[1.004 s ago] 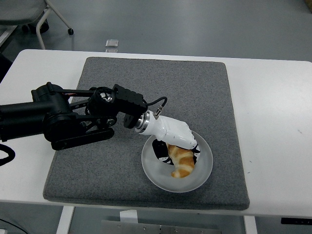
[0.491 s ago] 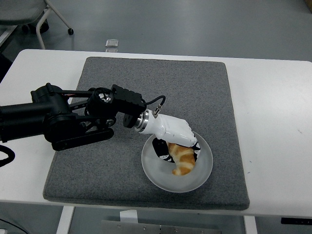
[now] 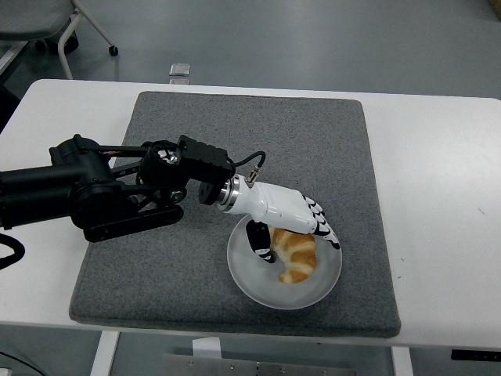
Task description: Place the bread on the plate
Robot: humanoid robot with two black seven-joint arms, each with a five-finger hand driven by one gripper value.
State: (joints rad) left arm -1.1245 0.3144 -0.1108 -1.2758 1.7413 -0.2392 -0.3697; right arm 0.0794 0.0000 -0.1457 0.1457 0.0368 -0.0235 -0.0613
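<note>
- One bread (image 3: 295, 255), a golden croissant, lies on the plate (image 3: 254, 280), toward its right half
- The left hand (image 3: 291, 213) hovers just above the bread, fingers (image 3: 322, 225) spread out straight, released
- The plate sits on the grey mat (image 3: 329, 149) covering the white surface (image 3: 438, 204)

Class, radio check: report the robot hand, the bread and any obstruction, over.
Left robot hand open, fingers spread above the round white plate. Golden-brown croissant lying on the plate, not gripped. Right arm not in view. Nothing in the way.
</note>
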